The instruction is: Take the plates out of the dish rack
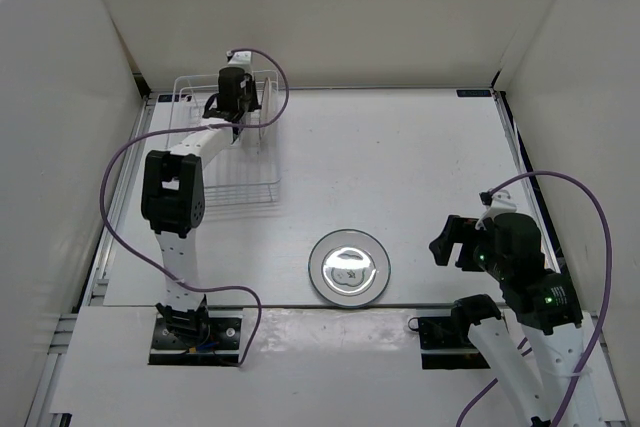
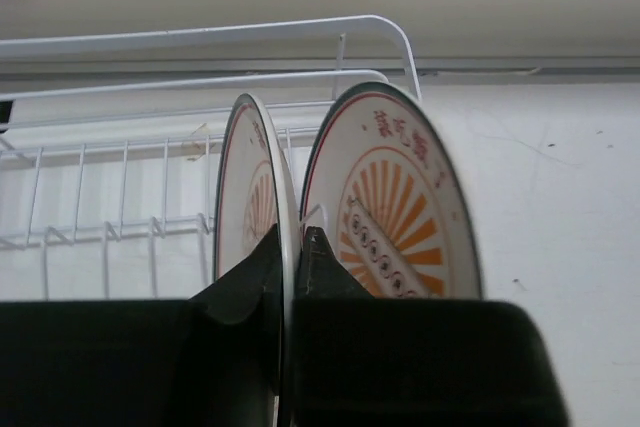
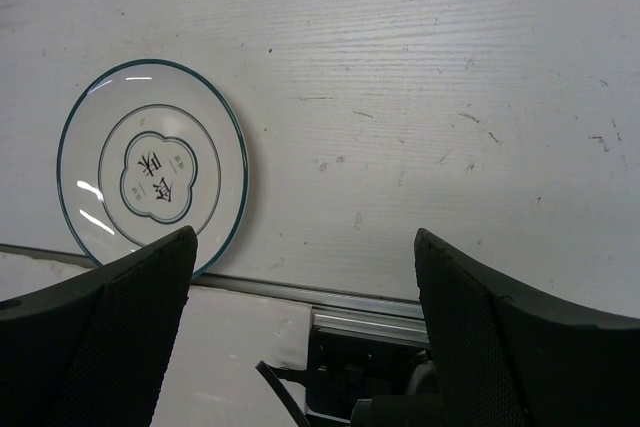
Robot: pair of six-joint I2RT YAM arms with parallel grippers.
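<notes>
Pinched by the left gripper [image 2: 292,239] is the rim of the first sunburst plate [image 2: 250,187]. On the table [image 1: 420,167], far left, the dish rack [image 2: 200,35] is seen, that plate and the second sunburst plate [image 2: 400,207] stood upright in it. The grey-white plate [image 3: 152,167] is laid flat near the front edge; the right gripper [image 3: 305,242] is spread wide nearby, empty.

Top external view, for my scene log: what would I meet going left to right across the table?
dish rack → flat grey-white plate → right tool, open above the table's right side.
</notes>
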